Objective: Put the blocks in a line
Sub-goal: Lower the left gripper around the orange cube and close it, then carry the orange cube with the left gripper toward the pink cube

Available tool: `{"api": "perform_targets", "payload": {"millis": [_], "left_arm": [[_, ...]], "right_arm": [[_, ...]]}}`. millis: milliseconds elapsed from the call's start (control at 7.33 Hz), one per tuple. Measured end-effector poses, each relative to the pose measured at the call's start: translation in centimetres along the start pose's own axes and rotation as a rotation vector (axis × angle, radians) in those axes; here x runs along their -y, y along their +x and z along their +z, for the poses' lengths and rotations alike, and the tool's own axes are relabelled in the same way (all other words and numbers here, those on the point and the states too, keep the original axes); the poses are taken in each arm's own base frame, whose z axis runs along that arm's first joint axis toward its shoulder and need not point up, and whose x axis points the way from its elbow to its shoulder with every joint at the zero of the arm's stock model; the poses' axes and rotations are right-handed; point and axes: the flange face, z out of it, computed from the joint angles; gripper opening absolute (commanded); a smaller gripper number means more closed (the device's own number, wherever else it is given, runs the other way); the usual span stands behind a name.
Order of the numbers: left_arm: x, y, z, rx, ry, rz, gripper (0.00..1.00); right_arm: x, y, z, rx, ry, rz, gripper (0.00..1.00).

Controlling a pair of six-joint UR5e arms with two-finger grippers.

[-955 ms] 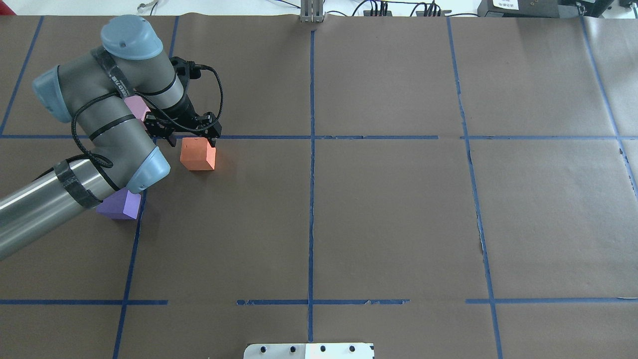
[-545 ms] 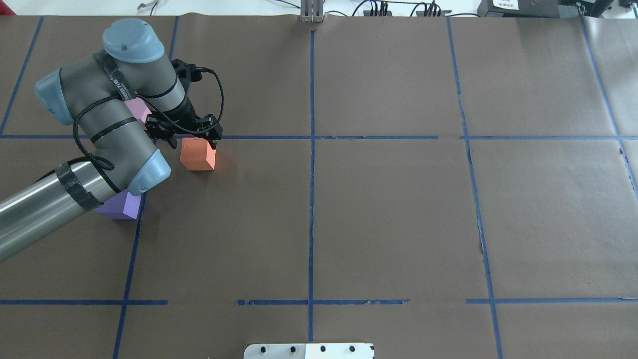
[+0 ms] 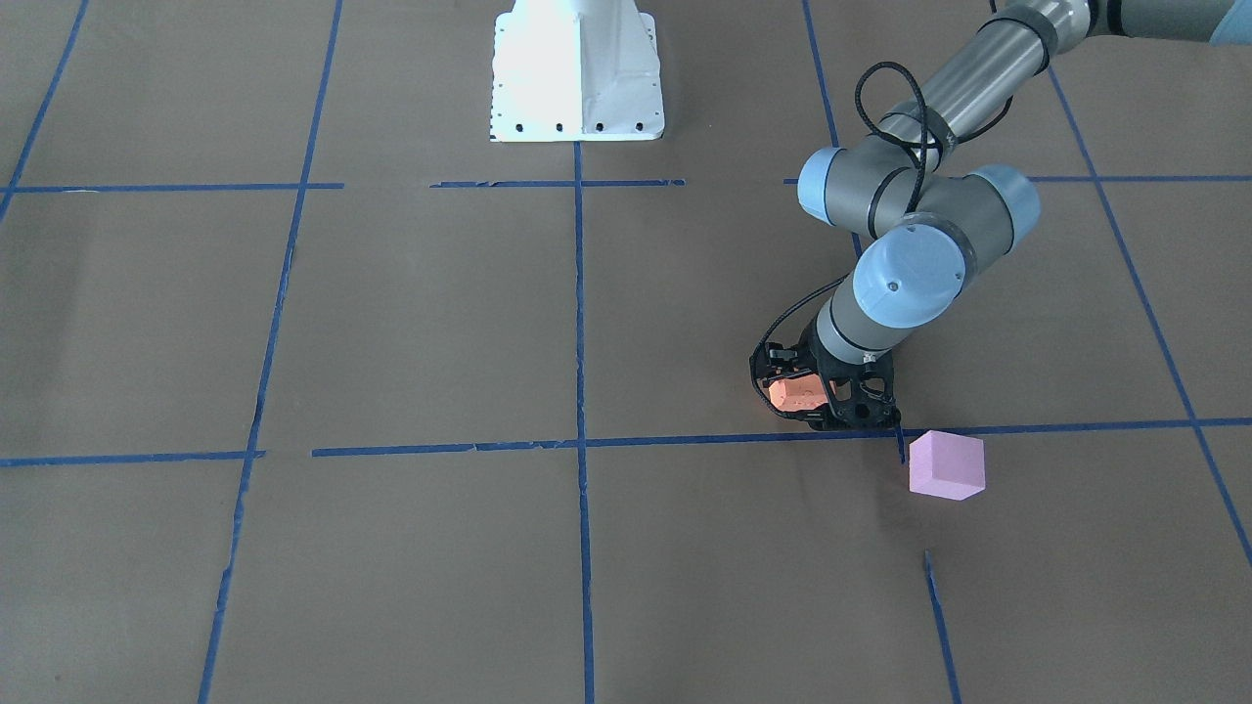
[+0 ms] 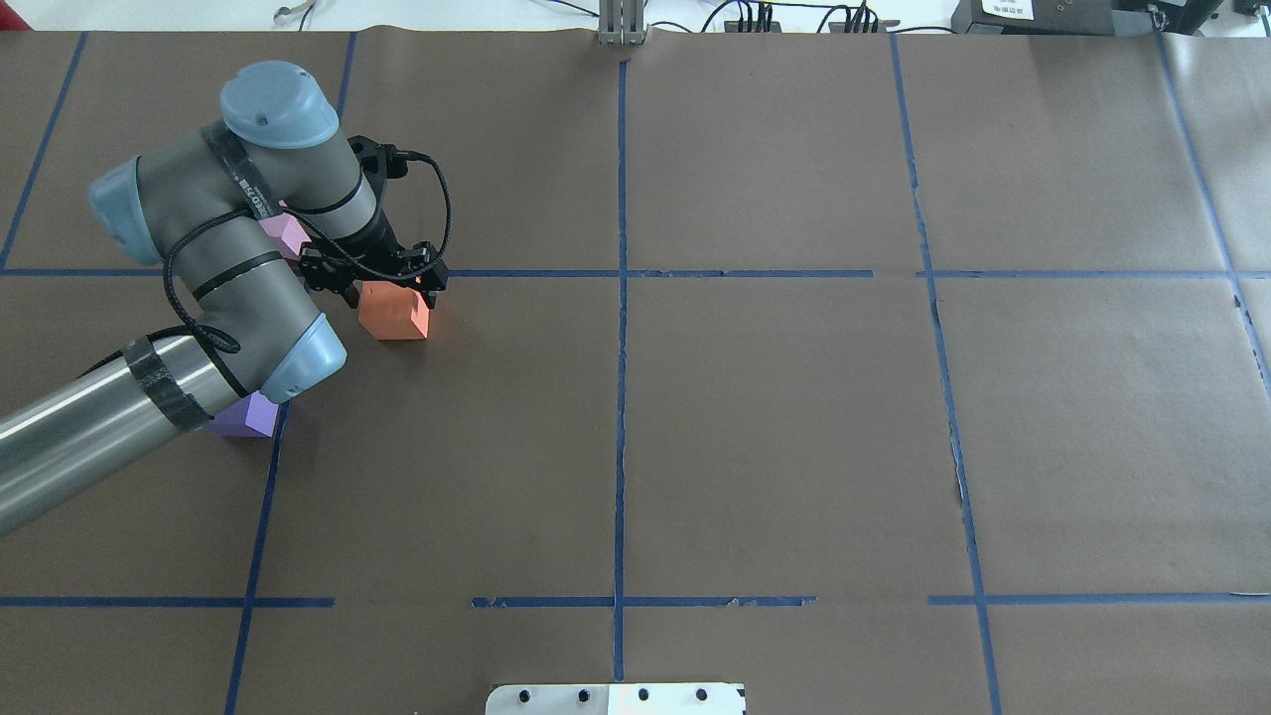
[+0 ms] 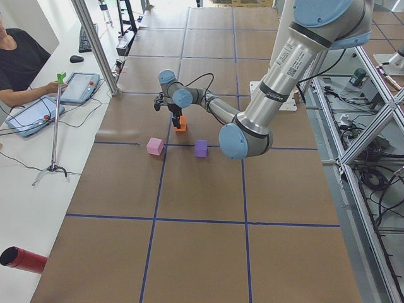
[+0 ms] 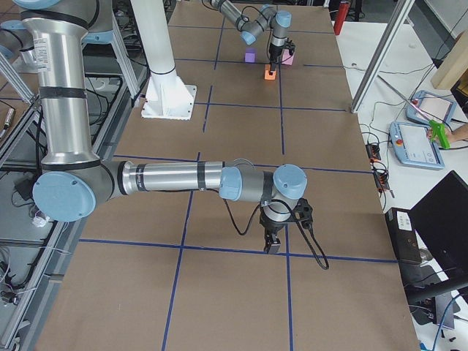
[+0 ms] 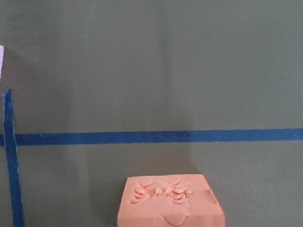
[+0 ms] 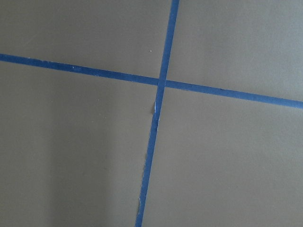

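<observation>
The table (image 4: 794,447) is covered in brown paper, marked into large squares by blue tape lines (image 4: 621,397). Three foam blocks lie on it toward one end. A pink block (image 3: 946,465) sits just past a tape line. An orange block (image 4: 394,313) is just on the other side of that line; it seems to rest flat, though part of it is hidden from me. A violet block (image 5: 201,148) sits apart, beside another line. A white base plate (image 3: 577,78) is on the robot's side.

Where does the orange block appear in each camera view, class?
Front-facing: orange block right of centre.
Overhead: block upper left.
Exterior left: block upper middle.
Exterior right: block top middle.
Left wrist: block bottom centre.
Right wrist: not in it.
Shared landmark: the blue tape line just beside it.
</observation>
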Motion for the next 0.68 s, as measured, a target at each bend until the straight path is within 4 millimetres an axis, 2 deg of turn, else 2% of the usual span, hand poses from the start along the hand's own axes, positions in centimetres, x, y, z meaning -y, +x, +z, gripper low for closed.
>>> {"api": "perform_targets", "payload": {"millis": [136, 273, 409, 682], "left_arm": [[0.0, -0.03, 0.11, -0.001, 0.001, -0.002, 0.67], [0.01, -0.1, 0.21, 0.0, 0.002, -0.003, 0.34], [0.05, -0.2, 0.28, 0.004, 0.005, -0.004, 0.18], [0.47, -0.54, -0.32, 0.007, 0.02, -0.007, 0.13]], "right_arm": [[0.0, 0.0, 0.0, 0.0, 0.0, 0.0, 1.0], [0.0, -0.01, -0.01, 0.0, 0.0, 0.0, 1.0], [0.0, 0.0, -0.02, 0.0, 0.0, 0.0, 1.0], [0.0, 0.02, -0.01, 0.0, 0.0, 0.001, 1.0]]}}
